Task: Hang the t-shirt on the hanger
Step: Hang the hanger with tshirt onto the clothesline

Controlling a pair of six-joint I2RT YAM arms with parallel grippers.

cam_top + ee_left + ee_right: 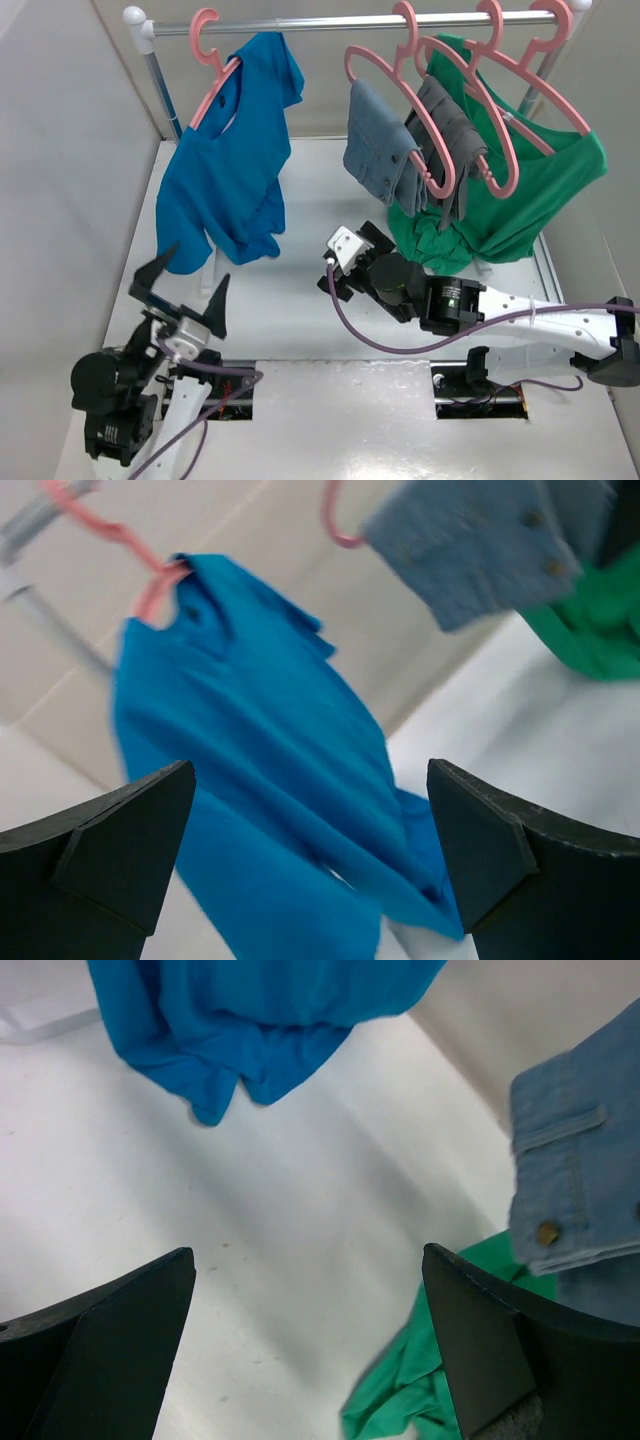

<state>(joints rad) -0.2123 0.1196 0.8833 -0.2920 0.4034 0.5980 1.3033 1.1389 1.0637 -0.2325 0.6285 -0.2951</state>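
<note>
The bright blue t-shirt (225, 170) hangs draped on the pink hanger (212, 95), whose hook is over the rail at the far left. Its lower hem rests near the table. My left gripper (190, 285) is open and empty, below and in front of the shirt. In the left wrist view the t-shirt (270, 780) and hanger (150, 580) show beyond the open gripper (310, 850). My right gripper (340, 270) is open and empty over the table's middle. The right wrist view shows its open jaws (310, 1340) above bare table, with the shirt's hem (250, 1020) ahead.
A metal rail (330, 22) spans the back. Other pink hangers carry a grey-blue denim garment (380, 140), a grey garment (455, 140) and a large green shirt (530, 190), which reaches the table at right. A white wall (60, 200) stands at left.
</note>
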